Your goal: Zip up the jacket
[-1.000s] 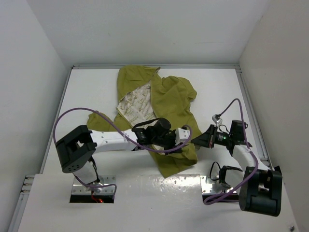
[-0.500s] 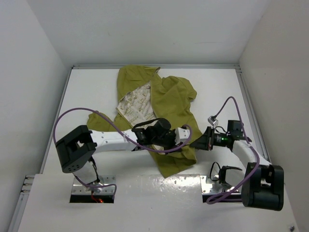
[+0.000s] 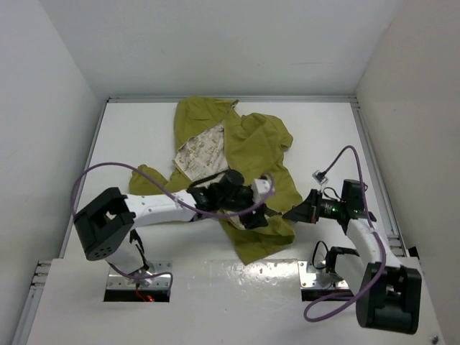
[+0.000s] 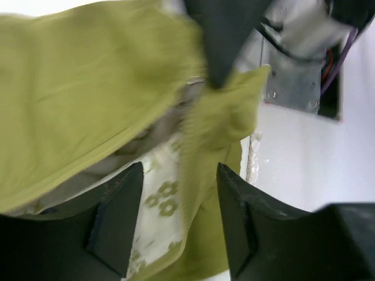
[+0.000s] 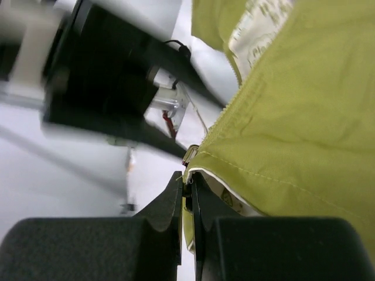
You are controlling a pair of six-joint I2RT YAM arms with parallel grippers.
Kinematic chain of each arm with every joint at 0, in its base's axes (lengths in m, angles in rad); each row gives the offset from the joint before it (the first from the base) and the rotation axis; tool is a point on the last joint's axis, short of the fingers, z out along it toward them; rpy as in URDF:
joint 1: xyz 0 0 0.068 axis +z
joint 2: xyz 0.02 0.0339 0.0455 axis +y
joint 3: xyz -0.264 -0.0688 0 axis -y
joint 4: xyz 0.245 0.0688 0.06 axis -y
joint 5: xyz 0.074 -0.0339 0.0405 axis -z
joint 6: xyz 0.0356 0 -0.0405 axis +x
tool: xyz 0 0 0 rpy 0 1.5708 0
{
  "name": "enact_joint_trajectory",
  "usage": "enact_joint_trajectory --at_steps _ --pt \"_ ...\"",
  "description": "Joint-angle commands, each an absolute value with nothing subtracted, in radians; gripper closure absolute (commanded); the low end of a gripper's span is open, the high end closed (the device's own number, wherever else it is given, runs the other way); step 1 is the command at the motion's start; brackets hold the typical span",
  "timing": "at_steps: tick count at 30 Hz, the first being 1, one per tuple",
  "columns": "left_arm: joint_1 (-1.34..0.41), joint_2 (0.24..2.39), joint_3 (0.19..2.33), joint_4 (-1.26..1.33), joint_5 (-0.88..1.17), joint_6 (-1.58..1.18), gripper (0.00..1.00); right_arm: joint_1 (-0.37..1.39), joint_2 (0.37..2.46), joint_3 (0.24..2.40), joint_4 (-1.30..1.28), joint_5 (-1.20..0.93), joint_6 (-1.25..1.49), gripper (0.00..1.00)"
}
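Note:
The olive-green jacket (image 3: 259,147) lies crumpled on the white table, its cream printed lining (image 3: 201,154) showing at the upper left. My left gripper (image 3: 259,217) hovers over the jacket's lower front, open. In the left wrist view its fingers (image 4: 117,216) straddle the zipper edge (image 4: 186,193) and lining without pinching them. My right gripper (image 3: 290,213) reaches in from the right. It is shut on the jacket's lower hem corner (image 5: 196,170), right beside a small metal zipper piece (image 5: 190,155). A row of zipper teeth (image 5: 229,108) runs up from that corner.
White walls close in the table on the left, back and right. Metal base plates (image 3: 140,277) (image 3: 323,277) sit at the near edge. A purple cable (image 3: 93,176) loops above the left arm; another (image 3: 345,154) arches over the right wrist.
My left gripper has opened and let go of the jacket, its wrist turning and shifting slightly left. The right gripper has closed on the hem corner.

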State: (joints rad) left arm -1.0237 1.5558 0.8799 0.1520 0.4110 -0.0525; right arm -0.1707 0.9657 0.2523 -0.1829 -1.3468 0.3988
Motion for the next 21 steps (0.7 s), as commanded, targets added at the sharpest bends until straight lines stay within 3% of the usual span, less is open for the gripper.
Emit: enact_joint_trajectory --at_steps 1,7,16,21 --pt "-0.841 1.464 0.833 0.279 0.526 -0.289 0.39 -0.179 0.891 0.239 -0.005 -1.442 0.373 1.00" --pt "-0.712 1.413 0.784 0.540 0.801 -0.650 0.39 -0.149 0.870 0.189 0.433 -1.470 0.644 1.00" --pt "-0.723 1.474 0.764 0.857 0.960 -0.969 0.42 -0.048 0.934 0.225 0.569 -1.391 0.837 1.00" --pt "-0.732 1.514 0.706 0.968 0.969 -1.086 0.29 -0.012 0.973 0.224 0.706 -1.364 0.936 1.00"
